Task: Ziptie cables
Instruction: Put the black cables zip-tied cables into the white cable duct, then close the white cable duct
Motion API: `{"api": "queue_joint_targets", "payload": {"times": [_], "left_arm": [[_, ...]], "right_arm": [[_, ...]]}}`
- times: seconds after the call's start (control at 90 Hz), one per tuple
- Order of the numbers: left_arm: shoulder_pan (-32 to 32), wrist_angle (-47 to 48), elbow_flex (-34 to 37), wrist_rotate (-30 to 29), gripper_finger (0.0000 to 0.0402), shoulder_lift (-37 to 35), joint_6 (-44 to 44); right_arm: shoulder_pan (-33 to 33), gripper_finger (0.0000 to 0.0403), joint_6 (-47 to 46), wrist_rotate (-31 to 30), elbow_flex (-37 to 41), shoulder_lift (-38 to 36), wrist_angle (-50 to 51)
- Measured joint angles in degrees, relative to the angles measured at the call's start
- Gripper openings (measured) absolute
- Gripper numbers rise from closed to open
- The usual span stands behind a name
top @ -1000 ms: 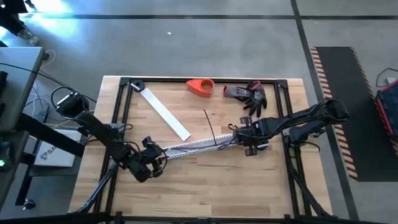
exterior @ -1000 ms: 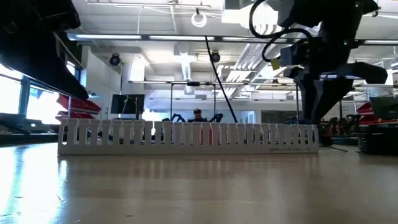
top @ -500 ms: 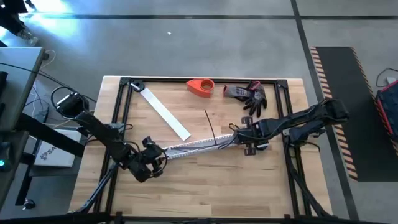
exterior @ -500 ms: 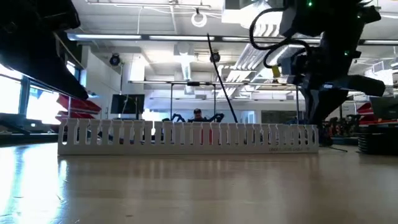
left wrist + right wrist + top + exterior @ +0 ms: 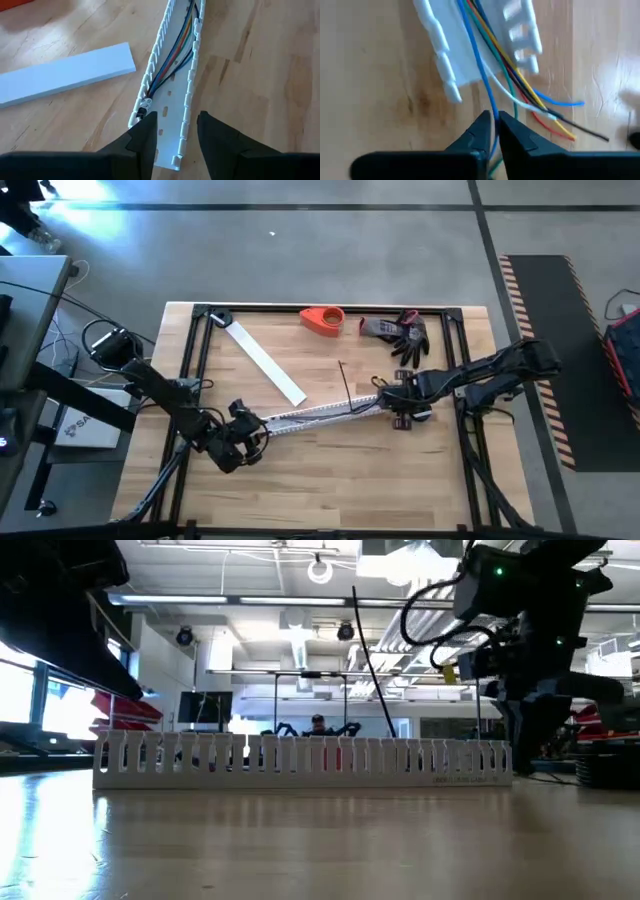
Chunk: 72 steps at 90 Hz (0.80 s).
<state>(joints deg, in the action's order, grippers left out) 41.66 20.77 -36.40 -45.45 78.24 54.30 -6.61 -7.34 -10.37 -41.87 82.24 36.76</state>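
We see the cables point(image 5: 170, 60) lying in the white channel point(image 5: 310, 415) mid-table; our right gripper point(image 5: 492, 132) has its fingers clamped on a blue wire, our left gripper's point(image 5: 175, 132) fingers apart.

Industrial workshop: concrete floor point(image 5: 330, 260), hazard-striped mat point(image 5: 560, 350), exposed ceiling ducts point(image 5: 300, 640), wooden workbench point(image 5: 330, 470).

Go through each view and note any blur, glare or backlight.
High view: window glare at top left. Low view: bright ceiling lights backlight the white channel; arms are silhouettes. Right wrist view: channel and cables motion-blurred. Left wrist view: sharp, evenly lit, left end effector dark.
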Motion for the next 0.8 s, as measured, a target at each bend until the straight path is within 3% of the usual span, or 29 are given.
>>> {"api": "queue_joint_targets", "payload": {"times": [0.156,0.344,0.489,0.667,0.8], "left_arm": [[-0.01,-0.31,0.0,-0.1,0.0119,0.0,-0.01],[-0.01,3.48,-1.79,2.85,0.0119,-1.34,-2.51],[-1.11,9.49,-3.42,7.05,0.0119,-2.25,-7.85],[-5.26,6.8,-3.69,15.36,0.0119,-2.01,-22.9],[-7.81,6.63,-3.72,13.19,0.0119,-2.04,-22.21]], "right_arm": [[-1.17,0.0112,4.43,-2.7,-2.14,0.0,-1.34],[-1.69,0.0151,4.32,-8.33,-6.73,0.0,3.71],[-1.75,0.0164,1.17,-8.45,-12.9,0.0,11.84],[-2.63,0.0165,-2.72,-8.84,-18.17,-0.04,14.34],[-3.81,0.0165,-3.51,-11.43,-16.91,-0.04,10.27]]}}
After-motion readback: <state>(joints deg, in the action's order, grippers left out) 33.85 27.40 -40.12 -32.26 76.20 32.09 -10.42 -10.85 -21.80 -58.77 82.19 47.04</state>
